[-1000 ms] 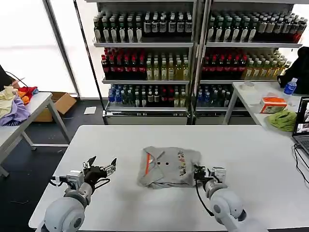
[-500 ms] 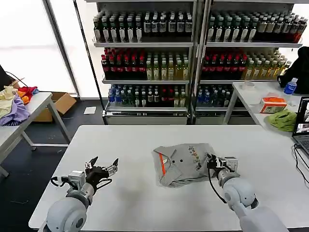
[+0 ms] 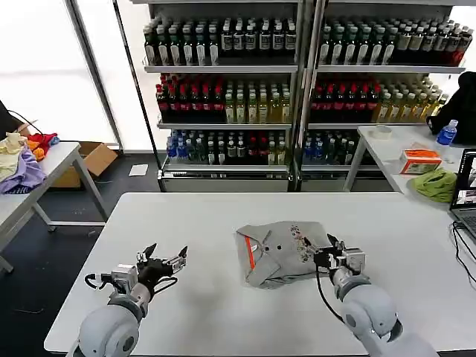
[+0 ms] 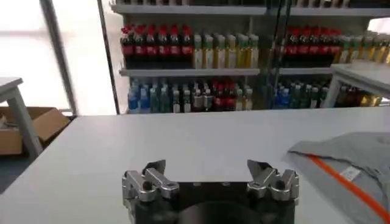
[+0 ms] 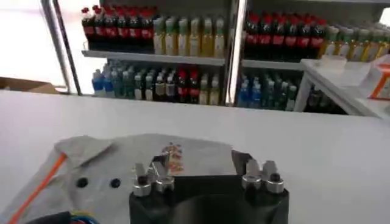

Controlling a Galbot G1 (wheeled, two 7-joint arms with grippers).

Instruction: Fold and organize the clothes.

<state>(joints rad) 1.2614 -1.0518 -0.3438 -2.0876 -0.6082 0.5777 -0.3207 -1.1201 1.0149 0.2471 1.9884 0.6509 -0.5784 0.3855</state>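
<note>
We've got the white table (image 3: pixel 223 216) with one folded grey shirt (image 3: pixel 279 253) sitting a bit right of centre, orange collar trim facing our left side. It looks light and floppy, so it'll probably sag or unfold if we pinch just one layer; grabbing a thick folded edge seems the safer bet. Our right gripper (image 3: pixel 338 259) is at the shirt's right edge, fingers apart and not clamped on anything, cloth just in front of them. Our left gripper (image 3: pixel 162 262) hovers well apart from it, fingers spread too.
</note>
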